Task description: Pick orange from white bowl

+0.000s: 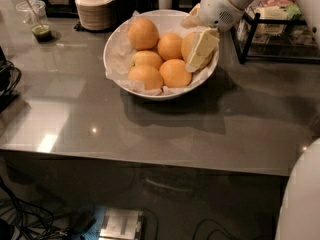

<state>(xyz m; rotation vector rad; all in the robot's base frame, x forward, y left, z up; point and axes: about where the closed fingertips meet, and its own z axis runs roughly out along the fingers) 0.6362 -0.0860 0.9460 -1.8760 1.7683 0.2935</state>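
Observation:
The white bowl (116, 44), lined with crinkled paper, stands on the grey table and holds several oranges. The largest, duller orange (187, 43) lies at the bowl's right side, still low inside it. My gripper (193, 46) reaches down from the upper right and is shut on this orange. One cream finger (204, 46) lies across its front right and hides much of it. The other finger is partly hidden behind the gripper's body, by the far rim. The smaller, brighter oranges (145, 76) fill the left and middle of the bowl.
A stack of ribbed beige bowls (94, 6) stands behind the bowl at the left. A clear cup with green liquid (36, 21) is at the far left. A black wire rack (277, 31) stands at the right. Cables hang at the left edge.

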